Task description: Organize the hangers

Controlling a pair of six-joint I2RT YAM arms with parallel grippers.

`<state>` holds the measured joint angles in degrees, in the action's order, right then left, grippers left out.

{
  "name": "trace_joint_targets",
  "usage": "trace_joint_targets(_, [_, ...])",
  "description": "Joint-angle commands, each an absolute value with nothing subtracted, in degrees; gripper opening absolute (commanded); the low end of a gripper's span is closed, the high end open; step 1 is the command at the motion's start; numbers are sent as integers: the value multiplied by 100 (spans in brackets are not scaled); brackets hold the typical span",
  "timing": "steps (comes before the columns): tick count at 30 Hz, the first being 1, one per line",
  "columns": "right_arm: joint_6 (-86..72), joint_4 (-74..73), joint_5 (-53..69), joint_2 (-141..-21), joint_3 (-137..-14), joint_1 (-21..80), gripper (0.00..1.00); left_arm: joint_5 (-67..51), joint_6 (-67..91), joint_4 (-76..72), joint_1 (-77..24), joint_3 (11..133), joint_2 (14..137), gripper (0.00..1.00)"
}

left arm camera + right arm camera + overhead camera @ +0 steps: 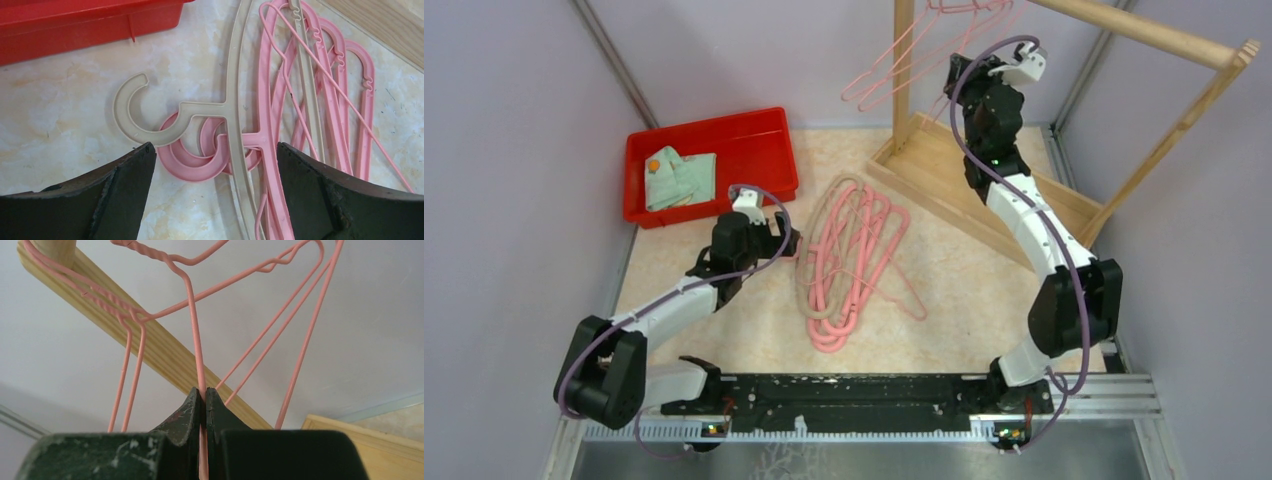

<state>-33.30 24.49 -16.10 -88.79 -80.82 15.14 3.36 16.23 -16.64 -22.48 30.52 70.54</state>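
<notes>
A pile of pink plastic hangers (854, 262) with one beige hanger (232, 107) on top lies mid-table. My left gripper (786, 243) is open just left of the pile, its jaws straddling the pink hooks (192, 160) without touching them. My right gripper (951, 72) is raised by the wooden rack (1144, 30) and shut on a thin pink wire hanger (196, 335). Other pink wire hangers (904, 60) hang on the rack beside it.
A red bin (709, 165) holding folded green cloth (679, 178) stands at the back left, its wall showing in the left wrist view (75, 22). The rack's wooden base (984, 195) sits at the back right. Grey walls enclose the table.
</notes>
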Motion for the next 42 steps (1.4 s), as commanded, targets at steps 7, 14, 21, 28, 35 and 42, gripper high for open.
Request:
trace_joint_targets(7, [-3587,1956,-585,-9740,-9067,1494,0,230,1580,-1834,-2249,3331,7298,95])
trace_joint_targets(14, [-3689,2009,-720,-9574,-8631,1512,0,165,1590,-1855,-2249,3357,7345,95])
trace_joint_targets(21, [-3687,2156,-955,-9106,-8322,1508,19,194,1580,-1846,-2250,3332,7306,95])
trace_joint_targets(28, [-3349,1962,-1213,-8512,-8046,1512,53,198,1584,-1821,-2245,3401,7347,95])
trace_joint_targets(35, [-2924,2050,-1405,-7546,-7313,1512,74,256,1553,-1726,-2245,3472,7317,95])
trace_joint_targets(42, [-2593,1875,-1411,-6555,-6751,1510,79,294,1548,-1687,-2246,3437,7288,95])
